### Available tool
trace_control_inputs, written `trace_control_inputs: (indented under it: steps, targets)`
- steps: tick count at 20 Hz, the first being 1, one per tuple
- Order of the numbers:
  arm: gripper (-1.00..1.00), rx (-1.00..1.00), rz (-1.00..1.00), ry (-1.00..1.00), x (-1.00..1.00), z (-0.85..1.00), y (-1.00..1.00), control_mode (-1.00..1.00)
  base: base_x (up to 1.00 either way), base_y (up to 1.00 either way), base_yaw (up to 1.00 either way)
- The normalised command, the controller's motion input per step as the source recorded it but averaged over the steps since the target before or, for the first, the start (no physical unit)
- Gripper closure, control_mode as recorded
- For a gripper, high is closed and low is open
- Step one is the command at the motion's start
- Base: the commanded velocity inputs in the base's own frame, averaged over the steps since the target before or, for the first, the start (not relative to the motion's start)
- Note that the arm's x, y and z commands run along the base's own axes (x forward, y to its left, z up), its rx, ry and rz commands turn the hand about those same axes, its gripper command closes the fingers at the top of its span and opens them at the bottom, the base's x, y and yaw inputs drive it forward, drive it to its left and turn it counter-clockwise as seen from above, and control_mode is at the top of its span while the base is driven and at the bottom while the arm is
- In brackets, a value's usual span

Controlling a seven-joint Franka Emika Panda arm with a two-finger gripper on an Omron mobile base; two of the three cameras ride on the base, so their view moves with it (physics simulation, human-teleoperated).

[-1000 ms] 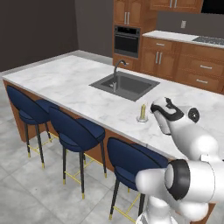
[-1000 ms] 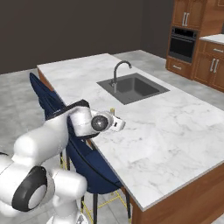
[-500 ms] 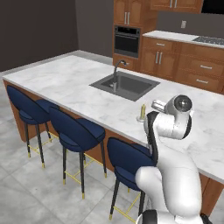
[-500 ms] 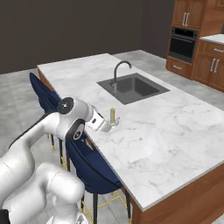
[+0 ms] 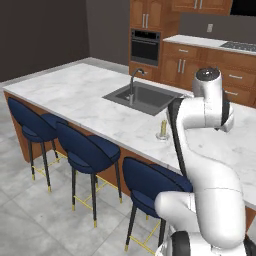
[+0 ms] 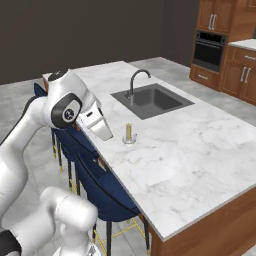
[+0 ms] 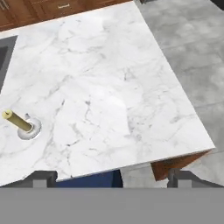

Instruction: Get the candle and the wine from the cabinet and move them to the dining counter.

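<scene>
Marble tabletop (image 6: 200, 150) carries our candle (image 6: 129, 133) at sink's (image 6: 152, 100) six o'clock; light, tippy, best gripped mid-stem; end effector (image 7: 111, 177) wide, empty.

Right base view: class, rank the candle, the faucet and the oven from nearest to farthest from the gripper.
1. Candle, on the counter beside the gripper.
2. Faucet, at the sink's far edge.
3. Oven, against the far wall.
</scene>
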Motion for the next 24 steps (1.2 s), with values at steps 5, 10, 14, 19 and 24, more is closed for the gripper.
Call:
trace_control_inputs:
  steps: [5,10,14,19,24]
  targets:
    - [-1.0,0.07,0.15,0.27,-0.36,0.68,0.0,-1.0,0.0,0.0,0.0]
    - [-1.0,0.0,0.51,0.14,-0.79,0.1,0.0,-1.0,0.0,0.0,0.0]
    - [-1.0,0.0,0.52,0.01,-0.94,-0.16,0.0,-1.0,0.0,0.0,0.0]
    - [-1.0,0.0,0.3,-0.01,-0.98,-0.26,0.0,-1.0,0.0,0.0,0.0]
    - [-1.0,0.0,0.19,-0.08,-0.77,-0.21,0.0,-1.0,0.0,0.0,0.0]
